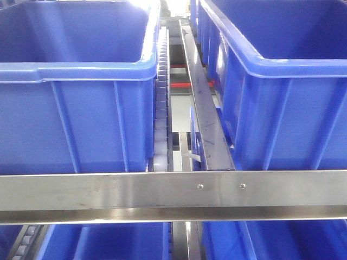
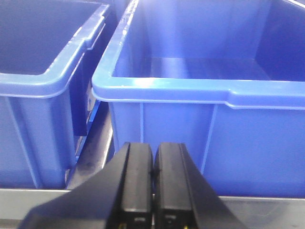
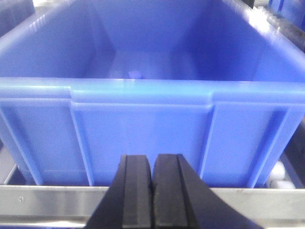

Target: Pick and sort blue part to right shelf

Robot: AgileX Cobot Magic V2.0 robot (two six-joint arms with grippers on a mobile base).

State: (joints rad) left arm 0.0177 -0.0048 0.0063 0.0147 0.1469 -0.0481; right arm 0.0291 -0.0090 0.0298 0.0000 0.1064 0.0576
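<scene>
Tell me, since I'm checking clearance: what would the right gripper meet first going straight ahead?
Likely the front wall of the blue bin, just beyond the steel front rail. The right gripper has its fingers closed; depth is unclear.

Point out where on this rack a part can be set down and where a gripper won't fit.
Free: the floor of the bin ahead of the left gripper looks bare. The bin facing the right gripper is open too, apart from a small object at the back. Crowded: the narrow gap with the roller track and steel rail between bins.
</scene>
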